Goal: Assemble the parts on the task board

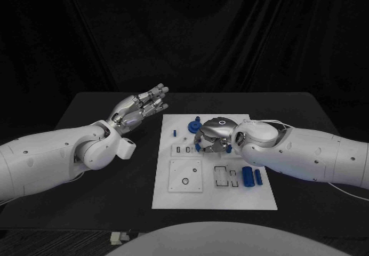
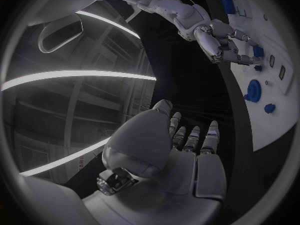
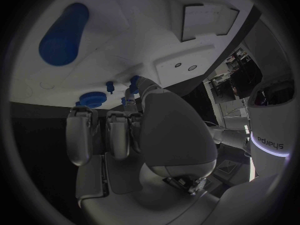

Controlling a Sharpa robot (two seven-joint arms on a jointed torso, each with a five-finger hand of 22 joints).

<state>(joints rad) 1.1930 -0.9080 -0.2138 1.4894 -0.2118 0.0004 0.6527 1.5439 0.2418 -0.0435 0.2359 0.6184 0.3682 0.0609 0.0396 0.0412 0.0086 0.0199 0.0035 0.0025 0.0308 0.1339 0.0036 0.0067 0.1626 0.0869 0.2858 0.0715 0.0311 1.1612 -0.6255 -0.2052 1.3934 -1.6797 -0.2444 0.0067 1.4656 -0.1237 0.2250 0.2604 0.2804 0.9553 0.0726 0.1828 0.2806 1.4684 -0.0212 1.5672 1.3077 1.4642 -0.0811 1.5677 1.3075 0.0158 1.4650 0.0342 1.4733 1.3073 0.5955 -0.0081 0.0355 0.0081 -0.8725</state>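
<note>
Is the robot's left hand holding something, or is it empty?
Empty. The silver left robot hand hovers beside the white task board, its fingers straight and apart, with nothing between them.

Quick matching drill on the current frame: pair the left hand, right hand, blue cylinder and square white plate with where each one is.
Things:
1. left hand
2. right hand
3. blue cylinder
4. square white plate

Places:
A. lying on the task board, near right part
B. over the board's far middle, fingers down among blue parts
C. raised off the board, past its far left corner
D. board's near left part

Pairs: 1-C, 2-B, 3-A, 4-D
</note>
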